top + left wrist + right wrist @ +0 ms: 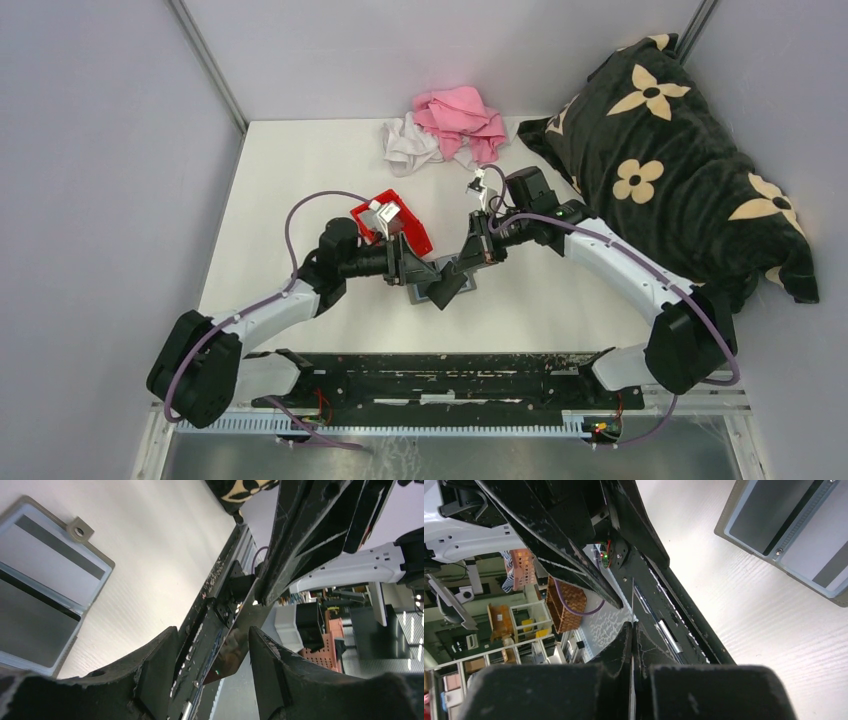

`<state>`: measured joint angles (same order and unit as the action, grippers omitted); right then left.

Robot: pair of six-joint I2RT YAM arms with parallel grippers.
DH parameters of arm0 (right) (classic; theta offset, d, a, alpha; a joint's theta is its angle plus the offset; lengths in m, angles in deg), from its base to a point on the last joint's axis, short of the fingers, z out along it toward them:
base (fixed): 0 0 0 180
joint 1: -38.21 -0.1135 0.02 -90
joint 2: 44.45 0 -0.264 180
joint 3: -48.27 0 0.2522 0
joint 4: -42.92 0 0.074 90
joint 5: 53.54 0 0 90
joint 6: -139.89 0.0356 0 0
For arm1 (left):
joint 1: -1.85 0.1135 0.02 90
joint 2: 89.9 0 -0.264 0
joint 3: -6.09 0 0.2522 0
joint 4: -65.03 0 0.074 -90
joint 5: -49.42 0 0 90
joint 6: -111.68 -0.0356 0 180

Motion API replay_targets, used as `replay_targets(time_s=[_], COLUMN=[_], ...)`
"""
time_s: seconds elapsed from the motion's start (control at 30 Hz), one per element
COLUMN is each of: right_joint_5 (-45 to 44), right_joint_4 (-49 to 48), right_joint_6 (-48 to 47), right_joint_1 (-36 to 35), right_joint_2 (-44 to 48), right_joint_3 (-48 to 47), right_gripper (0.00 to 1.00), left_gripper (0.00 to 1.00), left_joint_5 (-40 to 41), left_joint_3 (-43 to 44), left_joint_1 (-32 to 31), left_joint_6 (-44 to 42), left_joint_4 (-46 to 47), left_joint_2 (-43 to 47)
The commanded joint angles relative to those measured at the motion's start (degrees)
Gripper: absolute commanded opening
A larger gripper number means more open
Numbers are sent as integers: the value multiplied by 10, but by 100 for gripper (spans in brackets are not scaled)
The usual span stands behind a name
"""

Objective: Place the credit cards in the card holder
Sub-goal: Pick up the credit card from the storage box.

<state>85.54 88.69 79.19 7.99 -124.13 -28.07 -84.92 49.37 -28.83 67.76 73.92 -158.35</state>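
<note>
The card holder (471,284) lies open on the table under both grippers, mostly hidden in the top view. It shows in the left wrist view (45,575) with cards in its slots, and in the right wrist view (789,525). My right gripper (632,627) is shut on one thin, shiny credit card (632,600), seen edge-on, and holds it above the table. In the left wrist view that card (237,647) hangs between my open left gripper's (212,642) fingers without touching them. In the top view the left gripper (425,275) and right gripper (462,265) meet tip to tip.
A red bin (392,222) with a white object in it stands behind the left gripper. Pink and white cloths (452,125) lie at the back. A black flowered pillow (670,150) fills the right side. A black rail (440,375) runs along the near edge.
</note>
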Motion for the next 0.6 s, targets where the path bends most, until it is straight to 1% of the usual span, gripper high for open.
replay_targets(time_s=[0.0, 0.2, 0.33, 0.4, 0.57], right_joint_5=[47, 61, 72, 73, 69], right_joint_4=[-51, -91, -120, -126, -135], right_joint_6=[15, 38, 57, 62, 70], right_joint_1=[5, 6, 6, 8, 15], right_joint_2=[-22, -48, -70, -79, -95], right_joint_3=[-10, -3, -4, -7, -15], right_gripper=[1, 1, 1, 1, 1], left_gripper=[61, 55, 45, 36, 5], left_joint_5=[-43, -63, -79, -93, -105], left_joint_3=[4, 11, 13, 8, -1], left_joint_1=[-7, -8, -8, -8, -8], left_joint_6=[19, 25, 34, 50, 75], left_joint_4=[38, 49, 62, 86, 128], left_joint_2=[-13, -27, -40, -51, -77])
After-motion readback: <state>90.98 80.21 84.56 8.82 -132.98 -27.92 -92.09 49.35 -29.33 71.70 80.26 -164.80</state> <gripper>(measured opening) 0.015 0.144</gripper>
